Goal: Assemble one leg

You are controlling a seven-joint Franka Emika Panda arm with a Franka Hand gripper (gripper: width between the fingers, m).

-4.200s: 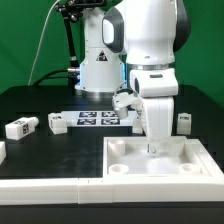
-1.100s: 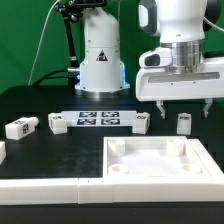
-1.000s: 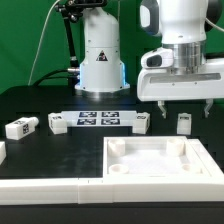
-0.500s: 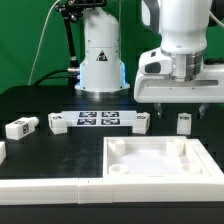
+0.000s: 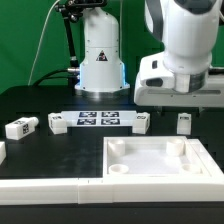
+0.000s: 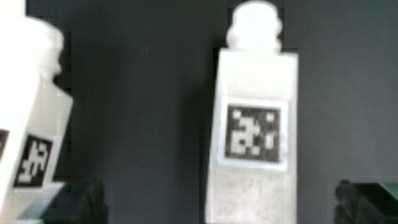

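**While Nothing Is Grasped Yet, the Leg Is Lined Up**

As far as can be seen, no leg has been fitted: the corner sockets [image 5: 118, 149] of the large white tray-like piece [image 5: 155, 160] are empty. The leg [image 5: 183, 122] lies flat on the black table [image 5: 40, 100], near the tray-like piece but apart from it, on the exterior view's right. In the wrist view its marker tag [image 6: 256, 131] and top peg are seen between the two dark fingertips [image 6: 365, 195] of the gripper [image 6: 217, 200]. The fingertips are spread wide and nothing is held. A second leg [image 6: 32, 110] is seen just beside it. Three more loose legs [image 5: 20, 127] are found around the marker board [image 5: 98, 120].

The task is judged to be at an early stage. Only the approach appears to be done. The descent, the closing on the leg, the carrying and the seating in a socket are left.
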